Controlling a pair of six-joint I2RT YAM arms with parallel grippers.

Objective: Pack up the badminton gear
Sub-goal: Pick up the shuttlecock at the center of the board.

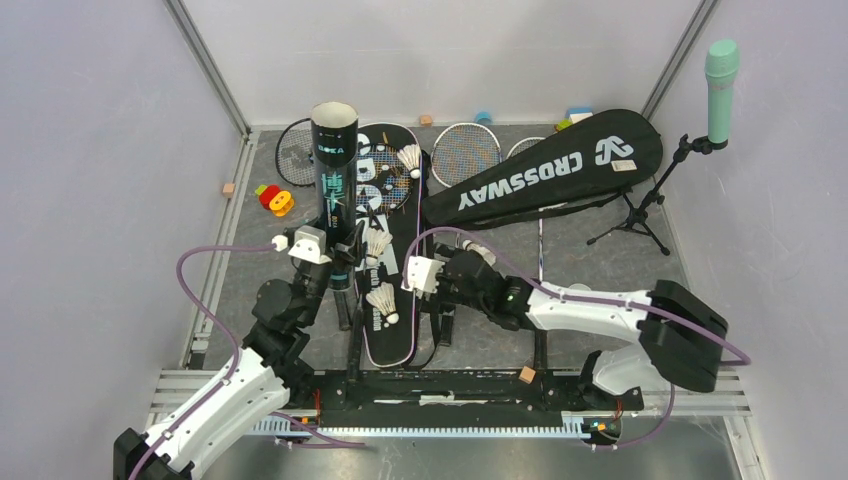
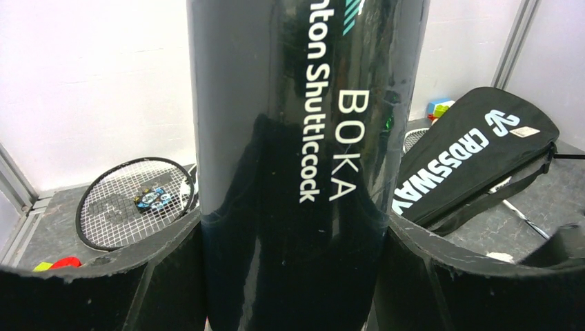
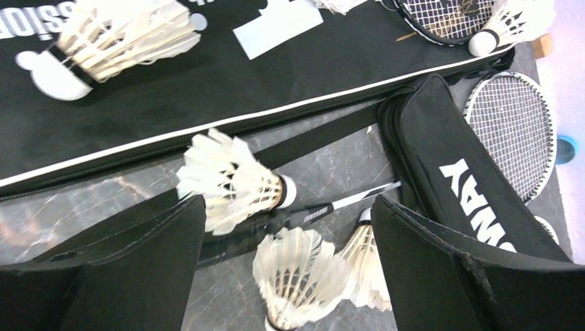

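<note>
Black tube (image 1: 334, 165) stands upright just beside the left edge of the long flat bag (image 1: 400, 200), with the left gripper (image 2: 293, 248) clamped around its lower body. Right gripper (image 3: 286, 207) is spread wide, holding nothing, over three loose shuttlecocks (image 3: 231, 181) lying just right of that bag.

Top external: high, from the near edge, looks down over whole bench (image 1: 600, 262). Left wrist: tight on black tube (image 2: 303, 172), facing back wall (image 2: 103, 83). Right wrist: close, looking down at shuttlecocks (image 3: 234, 183) on the bench. All three catch the CROSSWAY bag (image 1: 545, 170).
</note>
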